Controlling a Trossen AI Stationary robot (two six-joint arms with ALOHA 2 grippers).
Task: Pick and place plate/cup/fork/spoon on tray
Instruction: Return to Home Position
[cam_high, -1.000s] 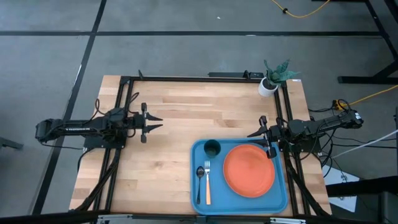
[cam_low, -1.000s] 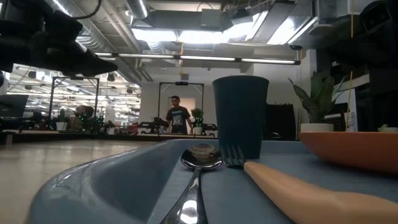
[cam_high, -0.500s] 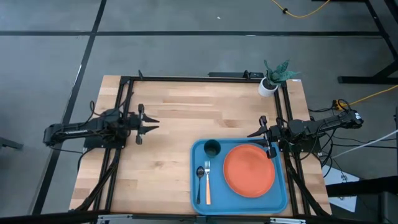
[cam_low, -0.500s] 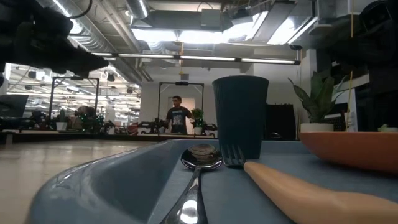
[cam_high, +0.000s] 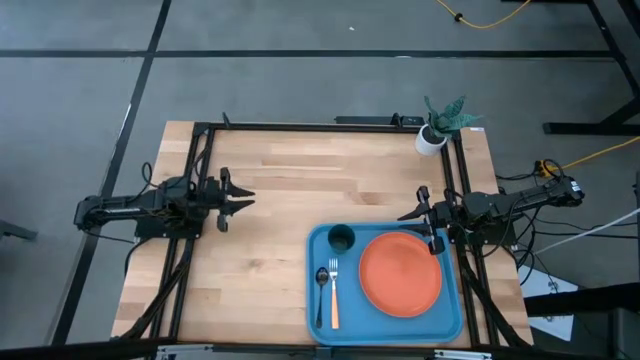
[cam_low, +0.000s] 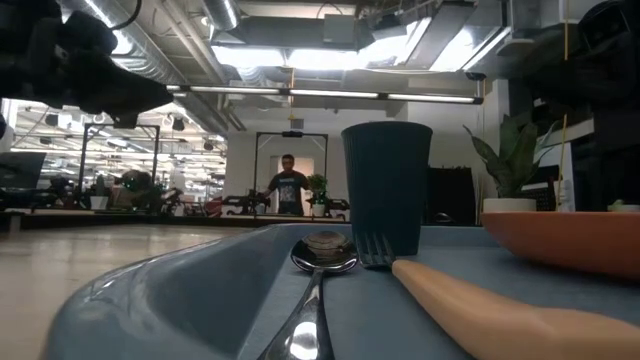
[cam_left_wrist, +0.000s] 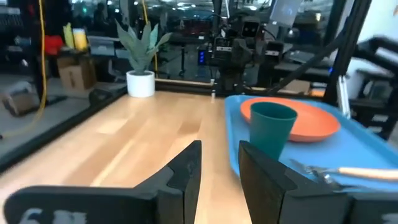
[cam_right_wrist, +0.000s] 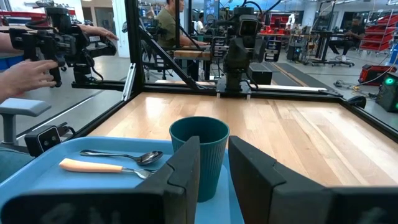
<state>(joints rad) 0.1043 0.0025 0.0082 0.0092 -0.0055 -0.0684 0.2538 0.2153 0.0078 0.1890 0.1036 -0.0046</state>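
Observation:
The blue tray lies on the table's near right part. On it rest the orange plate, the upright teal cup at its far left corner, and the dark spoon beside the orange-handled fork, both lying flat. My left gripper hovers open and empty over the table's left part, pointing right. My right gripper is open and empty just beyond the tray's far edge, pointing left; the cup stands right before its fingers.
A white pot with a green plant stands at the far right corner. A black frame runs along the table's edges. Bare wood lies left of and beyond the tray. A person's hands show beyond the table in the right wrist view.
My left gripper has drawn back a little toward the table's left edge, still open and empty. The things on the tray have not moved.

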